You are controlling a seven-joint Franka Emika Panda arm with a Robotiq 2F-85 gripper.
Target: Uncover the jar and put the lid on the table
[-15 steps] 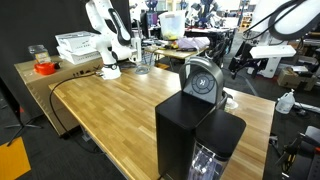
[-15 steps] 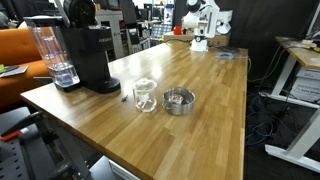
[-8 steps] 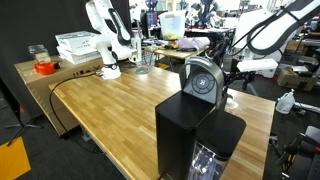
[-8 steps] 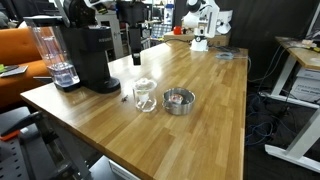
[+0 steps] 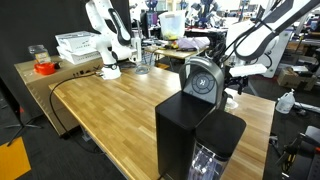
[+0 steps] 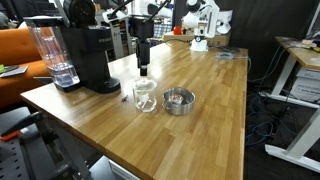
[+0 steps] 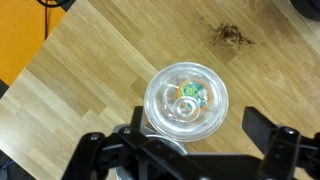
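Hovering straight above the jar (image 6: pixel 145 95), your jaws are spread wide and grip nothing. In the wrist view the two dark fingers (image 7: pixel 97 152) come in at the lower edge, well apart from each other, and the jar sits between them and a little further up the picture, with neither finger touching it. From above you can see a clear round lid (image 7: pixel 186 96) on the jar, with small coloured bits showing through it. The jar stands upright on the tabletop (image 6: pixel 215 125), near the front corner, just beside a small round metal tin (image 6: pixel 178 100) and close to the black coffee machine (image 6: pixel 88 55). In an exterior view the arm (image 6: pixel 141 30) drops down vertically, its tips clear of the jar's top. In an exterior view the coffee machine (image 5: pixel 200 115) hides most of the jar from you, and only its clear top shows just right of the machine. A patch of dark specks (image 7: pixel 232 35) marks the wood near the jar.
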